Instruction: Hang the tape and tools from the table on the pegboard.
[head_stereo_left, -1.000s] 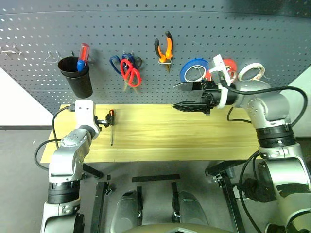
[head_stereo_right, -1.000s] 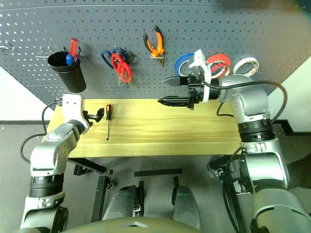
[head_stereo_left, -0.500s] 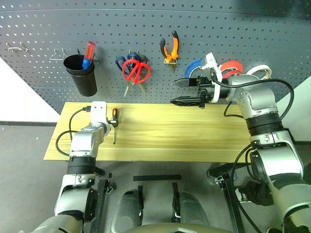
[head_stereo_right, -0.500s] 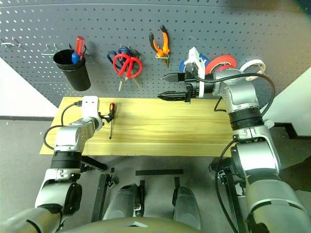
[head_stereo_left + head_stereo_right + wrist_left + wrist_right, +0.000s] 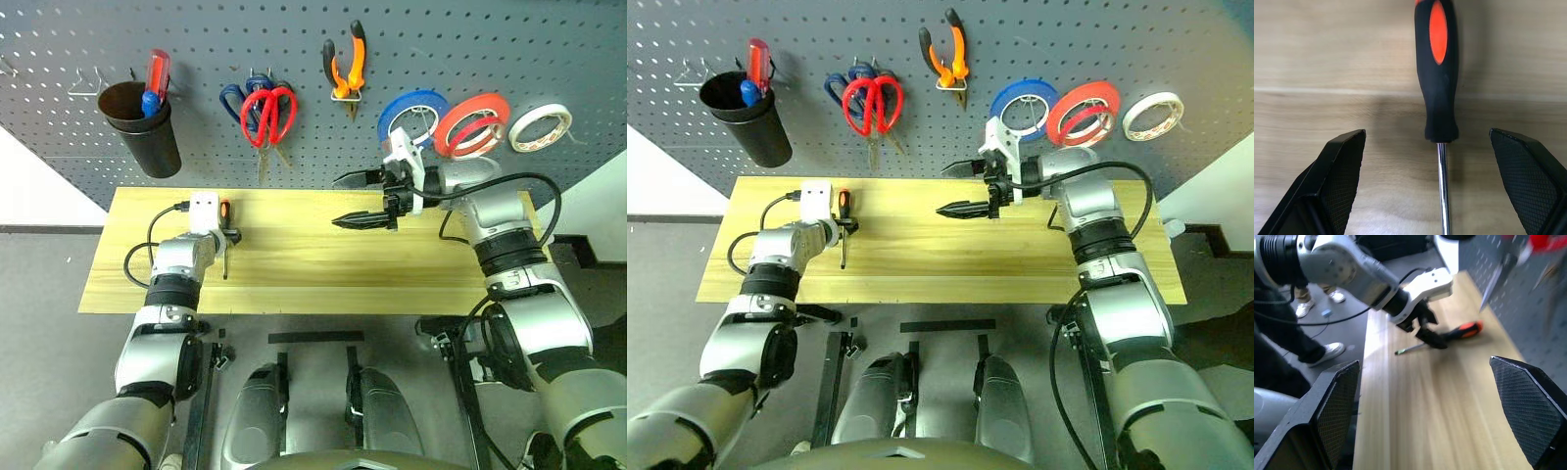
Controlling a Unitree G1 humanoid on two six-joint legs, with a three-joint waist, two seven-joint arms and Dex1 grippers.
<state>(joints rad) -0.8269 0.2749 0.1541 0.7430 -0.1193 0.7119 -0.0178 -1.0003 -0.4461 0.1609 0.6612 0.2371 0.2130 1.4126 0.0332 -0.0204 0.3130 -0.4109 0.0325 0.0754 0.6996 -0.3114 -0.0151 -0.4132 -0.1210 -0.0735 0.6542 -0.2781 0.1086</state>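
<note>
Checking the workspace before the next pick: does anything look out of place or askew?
Only the small orange-and-black-handled screwdriver lies on the pale wooden table, between the open left claw's fingers. Other tools and tape rolls hang on the dark grey pegboard.

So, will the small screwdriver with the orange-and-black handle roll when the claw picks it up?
Probably a little: the orange-and-black round-handled screwdriver lies loose on smooth pale wooden table. It looks stiff and light; its thin metal shaft may slip.

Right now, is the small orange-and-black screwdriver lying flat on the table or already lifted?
Lying flat. The screwdriver rests on the table, between the spread fingers of the open left hand, which do not touch it.
</note>
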